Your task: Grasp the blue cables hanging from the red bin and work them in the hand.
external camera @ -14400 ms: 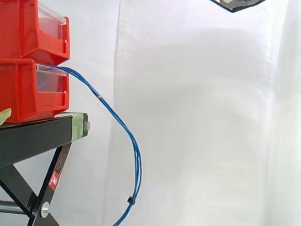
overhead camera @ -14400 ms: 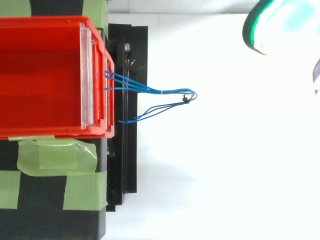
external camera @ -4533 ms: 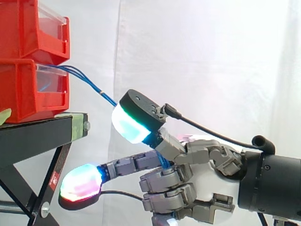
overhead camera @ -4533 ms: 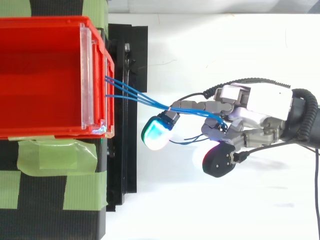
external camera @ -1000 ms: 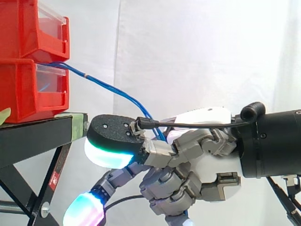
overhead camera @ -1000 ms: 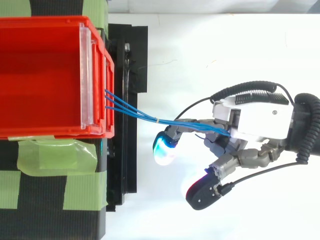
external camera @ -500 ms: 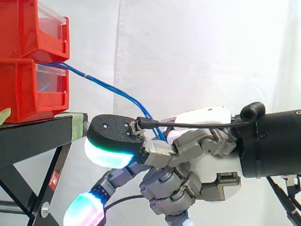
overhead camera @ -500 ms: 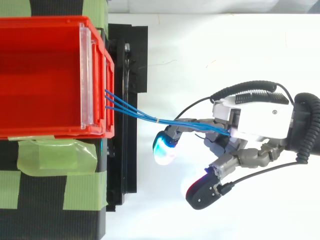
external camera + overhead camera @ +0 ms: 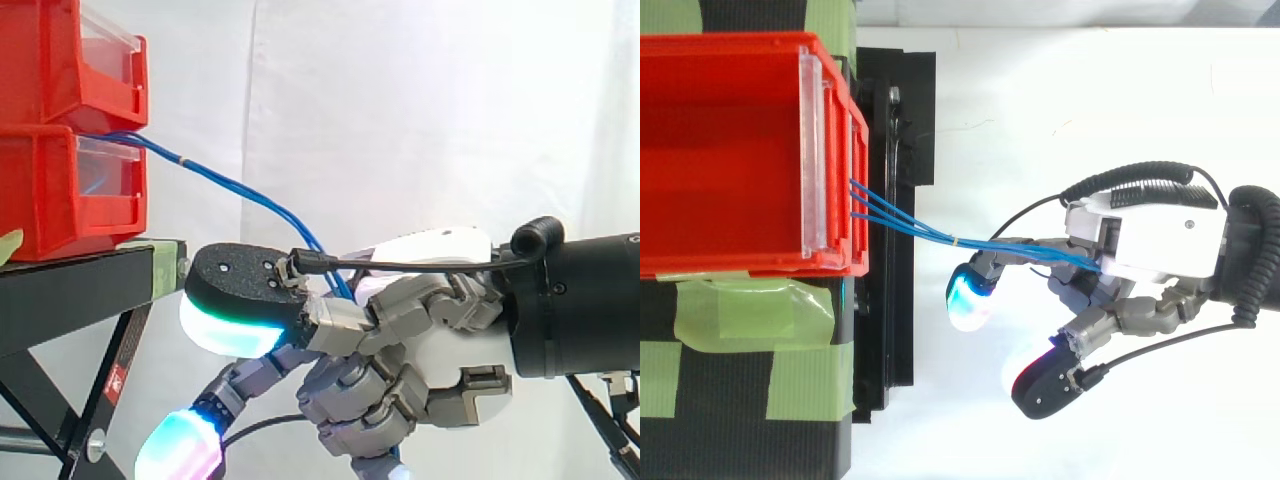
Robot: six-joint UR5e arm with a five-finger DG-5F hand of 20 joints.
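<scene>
Blue cables leave the front of the lower red bin and slope down to the right into my hand. The hand sits right of the stand, fingers curled around the cables, which vanish between them. One finger with a green-cyan pad reaches toward the stand; another with a cyan-magenta pad points down-left. In the top view the cables run over a finger into the white palm housing, with the black-backed pad spread out below.
Two red bins are stacked on a black stand with green tape at the left. The upper red bin is open on top. A white curtain hangs behind.
None over the last second. Earlier, the cables hung free in a loop; now the hand has taken them and drawn them to the right.
</scene>
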